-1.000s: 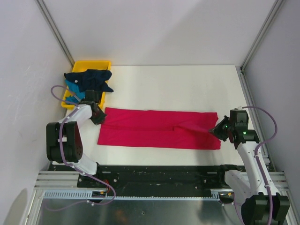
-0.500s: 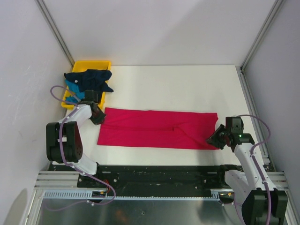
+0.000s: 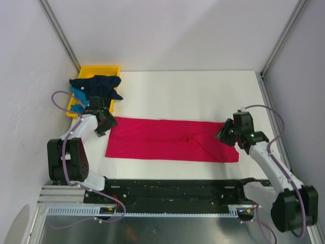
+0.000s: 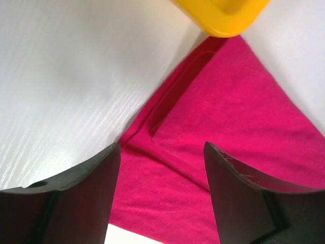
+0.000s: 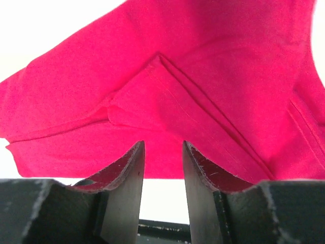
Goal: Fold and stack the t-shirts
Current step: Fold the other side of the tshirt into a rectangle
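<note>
The crimson-pink t-shirt [image 3: 172, 140] lies flat on the white table as a long folded strip, running left to right. My left gripper [image 3: 105, 123] hovers over its far left corner, jaws wide open and empty. In the left wrist view the shirt [image 4: 228, 101] fills the gap between the fingers [image 4: 76, 193]. My right gripper [image 3: 223, 133] is over the shirt's right end, open with a narrow gap and nothing in it. The right wrist view shows the folded cloth [image 5: 203, 76] just beyond the fingertips [image 5: 129, 168]. A dark navy t-shirt [image 3: 96, 84] and a teal-blue one [image 3: 77, 94] lie bunched in the tray.
The yellow plastic tray [image 3: 106, 68] stands at the far left of the table, its corner [image 4: 223, 15] close to the pink shirt's corner. Bare white table [image 3: 193, 91] stretches behind the shirt. Grey walls close in left and right, and a black rail [image 3: 172, 185] runs along the near edge.
Both grippers have opened and let go of the pink shirt. The right arm moved left and farther in over the shirt's right end, which now lies flat. The left gripper shifted slightly.
</note>
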